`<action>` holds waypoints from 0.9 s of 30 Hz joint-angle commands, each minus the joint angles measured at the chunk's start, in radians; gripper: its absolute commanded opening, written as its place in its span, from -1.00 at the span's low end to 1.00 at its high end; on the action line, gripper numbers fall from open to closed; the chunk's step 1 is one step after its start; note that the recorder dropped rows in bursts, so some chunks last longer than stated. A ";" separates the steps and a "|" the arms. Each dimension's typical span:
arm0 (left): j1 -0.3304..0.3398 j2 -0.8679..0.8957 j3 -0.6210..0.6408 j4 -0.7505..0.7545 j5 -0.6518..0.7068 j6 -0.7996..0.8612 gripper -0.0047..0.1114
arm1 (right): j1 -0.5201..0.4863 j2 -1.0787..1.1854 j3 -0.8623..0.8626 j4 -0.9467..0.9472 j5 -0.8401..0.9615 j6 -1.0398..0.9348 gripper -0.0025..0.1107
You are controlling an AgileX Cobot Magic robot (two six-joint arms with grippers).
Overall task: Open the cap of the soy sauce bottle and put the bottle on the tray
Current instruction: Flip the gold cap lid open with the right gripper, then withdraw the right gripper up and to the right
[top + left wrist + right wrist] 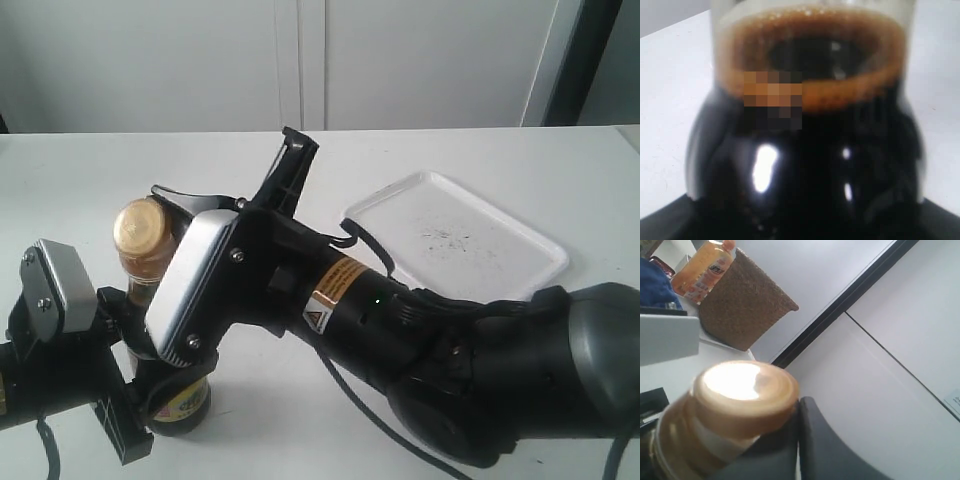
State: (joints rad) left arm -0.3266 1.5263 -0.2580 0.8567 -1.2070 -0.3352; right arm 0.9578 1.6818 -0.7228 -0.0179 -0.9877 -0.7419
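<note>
The soy sauce bottle [185,400] stands upright near the table's front left, and its dark liquid fills the left wrist view [810,165]. My left gripper [135,395] is shut on the bottle's lower body, with a dark finger [665,225] at each lower corner of the frame. The gold-brown cap [140,228] sits on top with its lid down. My right arm reaches across from the right. Its gripper [800,402] is shut, and the two fingers press together beside the cap [740,390] with nothing between them. The white tray [400,190] lies far right, holding nothing but dark specks.
The right arm's bulky black body [450,350] spans the table's front between bottle and tray. White cabinet doors [300,60] stand behind the table. The right wrist view shows a woven basket [745,310] and an orange drink bottle [705,270] off to the side.
</note>
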 commanded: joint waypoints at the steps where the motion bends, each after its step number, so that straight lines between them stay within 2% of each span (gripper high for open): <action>1: -0.007 -0.002 0.005 0.016 -0.014 -0.007 -0.91 | 0.024 -0.033 -0.003 -0.078 -0.007 0.044 -0.96; 6: -0.007 -0.002 0.005 0.016 -0.014 -0.007 -0.91 | 0.096 -0.070 -0.003 -0.098 -0.007 0.044 -0.96; 9: -0.007 -0.002 0.005 0.016 -0.014 -0.007 -0.91 | 0.105 -0.087 -0.003 -0.085 -0.007 0.064 -0.96; 16: -0.007 -0.002 0.005 0.016 -0.014 -0.007 -0.91 | 0.105 -0.105 -0.003 0.088 -0.007 0.100 -0.96; 22: -0.007 -0.002 0.005 0.016 -0.014 -0.007 -0.91 | 0.025 -0.123 -0.003 0.133 0.026 0.329 -0.96; 27: -0.007 -0.002 0.005 0.016 -0.014 -0.007 -0.91 | -0.053 -0.156 -0.005 0.131 0.131 0.399 -0.96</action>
State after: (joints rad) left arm -0.3266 1.5263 -0.2580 0.8567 -1.2070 -0.3352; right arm 0.9415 1.5483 -0.7228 0.1120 -0.9083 -0.3842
